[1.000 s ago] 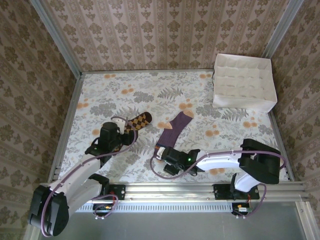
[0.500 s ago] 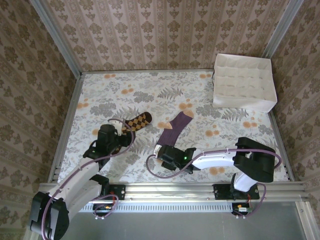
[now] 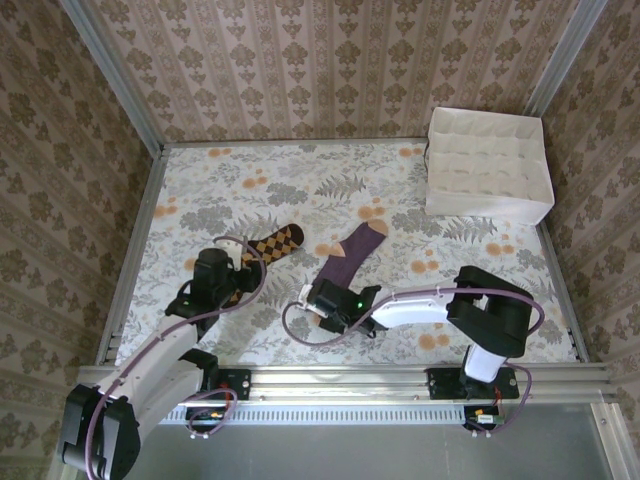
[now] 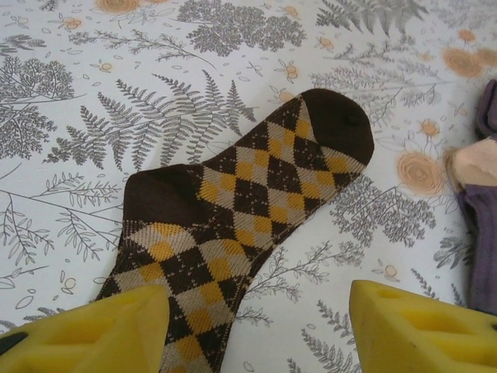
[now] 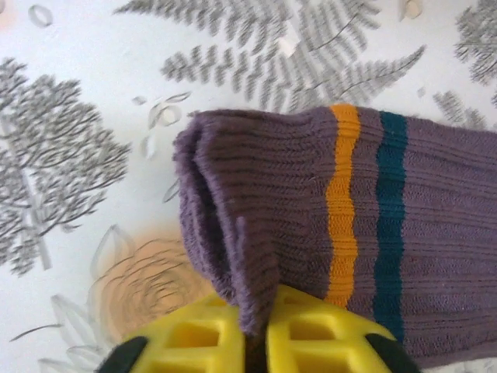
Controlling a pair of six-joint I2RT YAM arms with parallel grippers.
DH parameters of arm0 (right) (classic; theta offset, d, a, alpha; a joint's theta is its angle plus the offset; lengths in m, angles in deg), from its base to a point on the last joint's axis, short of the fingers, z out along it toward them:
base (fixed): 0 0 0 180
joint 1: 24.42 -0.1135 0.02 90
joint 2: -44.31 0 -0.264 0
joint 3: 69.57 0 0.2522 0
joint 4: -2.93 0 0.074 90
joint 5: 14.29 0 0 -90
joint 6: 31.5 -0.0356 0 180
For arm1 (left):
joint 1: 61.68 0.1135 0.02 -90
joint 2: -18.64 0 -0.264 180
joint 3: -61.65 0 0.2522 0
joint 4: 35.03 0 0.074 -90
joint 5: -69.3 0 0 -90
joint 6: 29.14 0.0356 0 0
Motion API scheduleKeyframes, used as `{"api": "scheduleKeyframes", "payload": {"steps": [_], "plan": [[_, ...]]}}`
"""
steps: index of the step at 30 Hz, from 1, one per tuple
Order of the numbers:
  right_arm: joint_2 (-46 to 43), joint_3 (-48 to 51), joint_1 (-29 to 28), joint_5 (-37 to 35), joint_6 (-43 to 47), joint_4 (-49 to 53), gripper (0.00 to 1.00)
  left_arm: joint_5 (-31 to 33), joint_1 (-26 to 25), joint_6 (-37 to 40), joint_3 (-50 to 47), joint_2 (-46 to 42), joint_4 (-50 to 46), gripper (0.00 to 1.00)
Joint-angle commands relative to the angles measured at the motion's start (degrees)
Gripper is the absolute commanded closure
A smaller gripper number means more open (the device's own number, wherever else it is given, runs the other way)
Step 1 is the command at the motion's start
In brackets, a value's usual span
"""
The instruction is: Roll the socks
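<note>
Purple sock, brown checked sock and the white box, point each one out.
purple sock (image 3: 346, 261), top external view, middle of its length.
brown checked sock (image 4: 248, 194), left wrist view, diamond-checked middle.
white box (image 3: 488, 207), top external view, near wall.

The whole counter (image 3: 200, 200) is taken in from above and behind the arm bases (they sit at the bottom edge). The brown checked sock (image 4: 241, 210) is viewed closely, downward, from the left wrist. The purple sock (image 5: 435, 233) is seen nearer still from the right wrist. Both socks are shared with the overhead view.
</note>
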Motion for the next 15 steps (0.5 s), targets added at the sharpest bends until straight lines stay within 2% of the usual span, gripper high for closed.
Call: {"api": "scheduleKeyframes", "payload": {"steps": [1, 4, 8, 11, 15], "plan": [[0.58, -0.34, 3.1, 6.76, 0.98, 4.56, 0.99, -2.71, 0.46, 2.24, -2.11, -1.48, 5.39, 0.44], [-1.02, -0.07, 6.18, 13.43, 1.81, 6.75, 1.0, -5.28, 0.42, 4.41, -3.95, -1.18, 11.04, 0.47], [-2.87, 0.03, 12.36, 25.48, 1.51, 9.19, 1.0, -13.52, -1.21, 10.9, -8.73, 1.05, 24.26, 0.51], [-3.24, -0.32, 16.95, 34.15, 1.07, 10.9, 1.0, -18.16, -5.79, 18.19, -11.54, 5.73, 33.8, 0.5], [-2.61, -0.85, 21.4, 42.78, 0.54, 12.29, 1.0, -19.57, -12.0, 26.8, -9.01, 14.57, 35.94, 0.47]]}}
